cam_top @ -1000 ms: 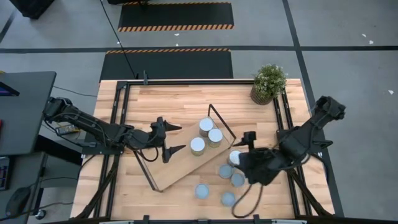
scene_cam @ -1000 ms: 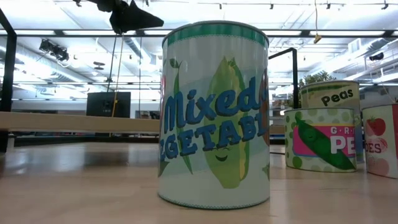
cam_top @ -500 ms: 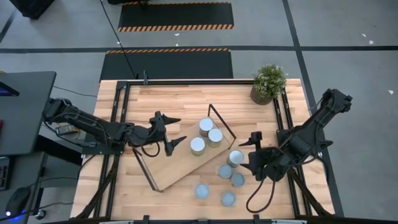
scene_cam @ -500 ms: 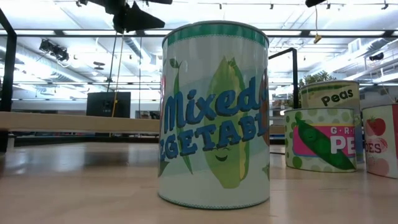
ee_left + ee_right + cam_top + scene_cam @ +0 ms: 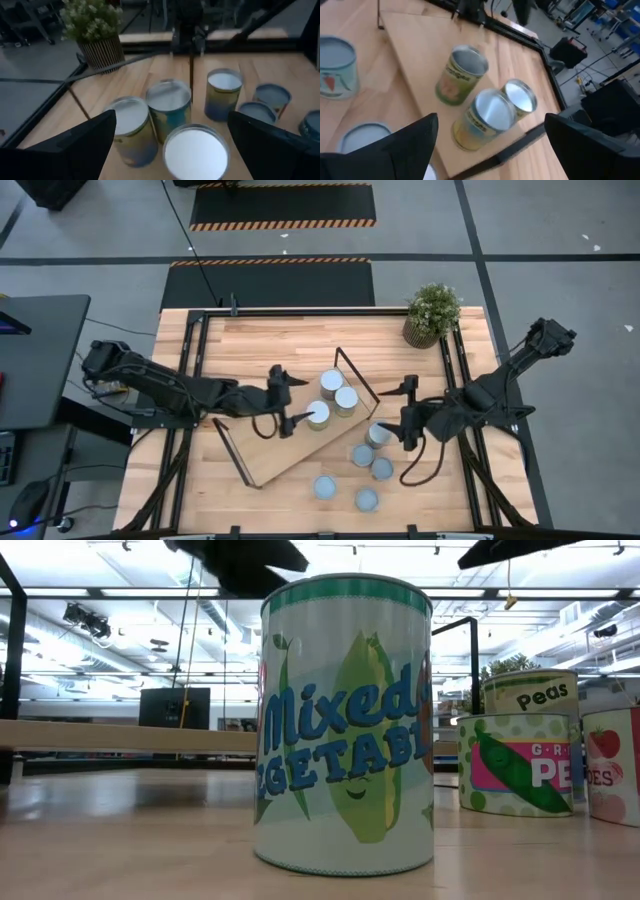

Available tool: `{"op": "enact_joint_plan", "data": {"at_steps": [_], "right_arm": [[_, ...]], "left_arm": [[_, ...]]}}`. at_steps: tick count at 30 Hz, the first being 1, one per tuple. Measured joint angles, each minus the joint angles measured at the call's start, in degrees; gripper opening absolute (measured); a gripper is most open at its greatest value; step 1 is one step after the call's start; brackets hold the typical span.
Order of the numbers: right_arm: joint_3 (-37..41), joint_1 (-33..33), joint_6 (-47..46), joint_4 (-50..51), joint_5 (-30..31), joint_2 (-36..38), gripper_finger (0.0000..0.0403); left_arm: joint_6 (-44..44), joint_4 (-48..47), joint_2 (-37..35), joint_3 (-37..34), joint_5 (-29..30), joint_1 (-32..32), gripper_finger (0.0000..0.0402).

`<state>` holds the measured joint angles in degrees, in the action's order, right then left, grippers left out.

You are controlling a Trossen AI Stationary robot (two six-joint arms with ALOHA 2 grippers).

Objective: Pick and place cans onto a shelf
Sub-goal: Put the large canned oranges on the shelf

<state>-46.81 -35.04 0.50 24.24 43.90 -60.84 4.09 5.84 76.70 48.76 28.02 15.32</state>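
Cans, small metal cylinders with pale silver-grey round tops, show from above in two groups. Three (image 5: 331,398) stand on the shelf (image 5: 270,450), a long light-wood board with thin black loop frames at its short ends, lying slantwise on the wooden bench (image 5: 270,345). Five more (image 5: 366,466) stand on the bench just beside the board's right end. The left hand (image 5: 291,399), fingers spread, sits over the board with its tips on either side of the nearest silver top, apparently not touching it. The right hand (image 5: 408,411), also spread and holding nothing, hangs just right of the bench group. A small potted green plant (image 5: 431,314) stands at the far right corner.

From bench height, a can labelled mixed vegetables (image 5: 345,725) fills the middle, with pea-labelled cans (image 5: 515,762) to its right. The board's pale edge (image 5: 120,736) runs behind. Dark finger shapes cross the upper edge.

Past the left wrist, three cans (image 5: 167,125) cluster between the two wide-apart dark fingers (image 5: 75,145), with others (image 5: 270,100) and the plant (image 5: 95,27) beyond.

Past the right wrist, three cans (image 5: 485,107) stand on the board (image 5: 415,45), a carrot-labelled one (image 5: 335,67) on the bench beside it, and the dark fingers (image 5: 385,150) sit well apart.
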Motion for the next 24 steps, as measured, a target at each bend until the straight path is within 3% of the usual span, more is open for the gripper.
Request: {"op": "enact_joint_plan", "data": {"at_steps": [7, 13, 19, 24], "right_arm": [[0.13, 1.06, 1.21, -0.44, 0.28, 2.99, 0.0372], [0.13, 1.11, 1.01, -0.41, 4.64, 2.24, 0.0372], [1.59, 0.94, -0.51, -2.24, 7.77, 1.98, 0.0372], [7.56, 0.54, 3.15, -13.24, 11.02, 1.95, 0.0372]], "left_arm": [[2.37, -19.69, 9.30, 14.98, 0.97, 2.56, 0.0389], [2.14, -29.12, 16.03, 24.21, 5.94, 5.08, 0.0389], [2.07, -33.59, 20.35, 27.74, 8.32, 6.37, 0.0389], [-0.91, -35.31, 22.20, 28.19, 10.06, 7.76, 0.0389]]}}
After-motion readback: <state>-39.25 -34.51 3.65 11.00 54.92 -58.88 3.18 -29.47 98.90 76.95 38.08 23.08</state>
